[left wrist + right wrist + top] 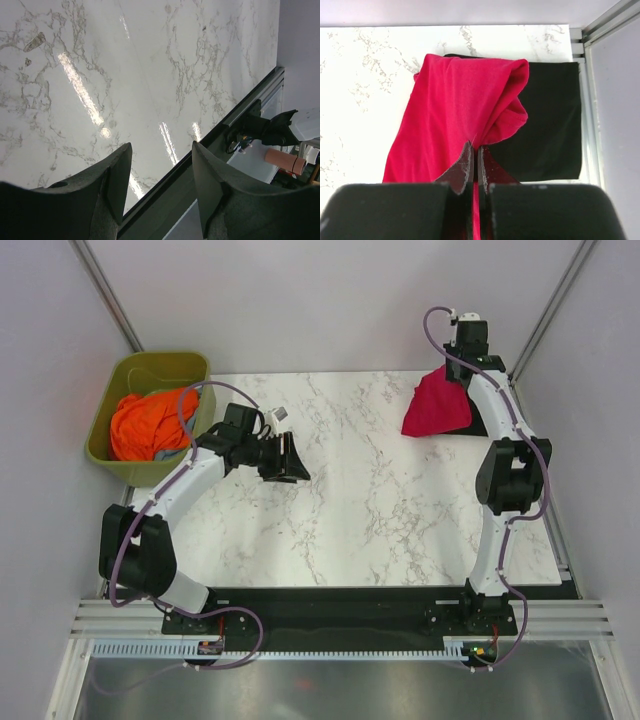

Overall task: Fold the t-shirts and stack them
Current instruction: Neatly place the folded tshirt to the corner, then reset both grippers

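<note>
The crimson red t-shirt point(436, 405) hangs bunched from my right gripper point(462, 368) at the table's far right. In the right wrist view the red t-shirt point(450, 115) drapes down from the gripper point(475, 150), whose jaws are pinched shut on its cloth. The black t-shirt point(550, 120) lies folded flat under and to the right of it, close to the table's right edge; in the top view it point(478, 418) is mostly hidden by the red one and the arm. My left gripper point(290, 460) is open and empty above the table's left part point(161, 150).
An olive-green tub point(128, 373) holding orange cloth point(150, 423) stands off the table's far left corner. The marble table point(380, 500) has a black rail along its near edge point(210, 135). Grey walls stand close on both sides.
</note>
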